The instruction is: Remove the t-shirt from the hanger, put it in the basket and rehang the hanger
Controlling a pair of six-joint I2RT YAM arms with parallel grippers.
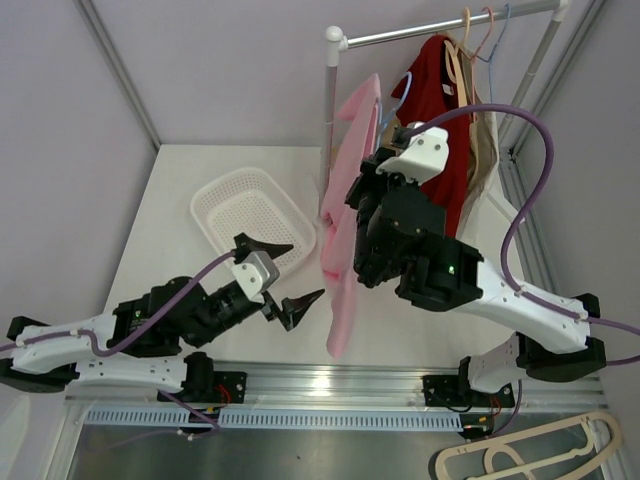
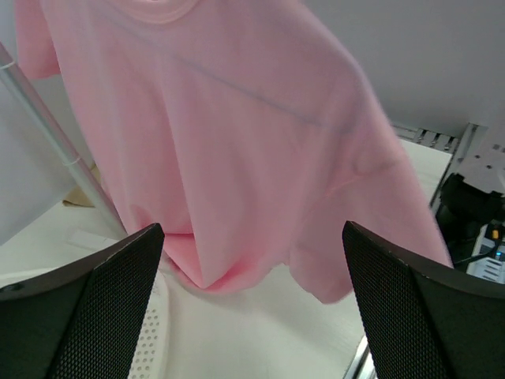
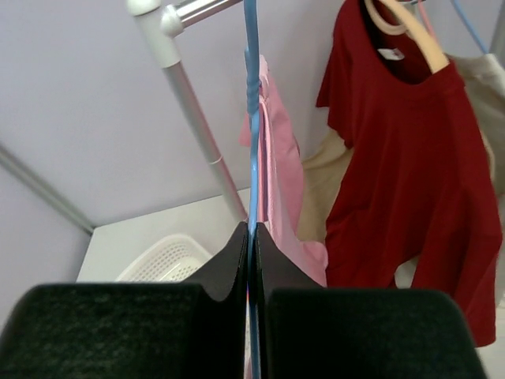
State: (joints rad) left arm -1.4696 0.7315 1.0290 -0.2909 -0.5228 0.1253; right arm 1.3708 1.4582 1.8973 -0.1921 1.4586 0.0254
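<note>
The pink t-shirt hangs on a thin blue hanger, held off the rail beside the rack's upright pole. My right gripper is shut on the hanger; in the right wrist view the fingers pinch the blue wire, with the shirt just behind. My left gripper is open and empty, low and to the left of the shirt's hem. In the left wrist view the shirt fills the view above the wide-apart fingers and its hem hangs well above the table.
A white perforated basket lies on the table left of the shirt. A red t-shirt and a beige garment hang on the rail at the back right. Beige hangers lie at the near right.
</note>
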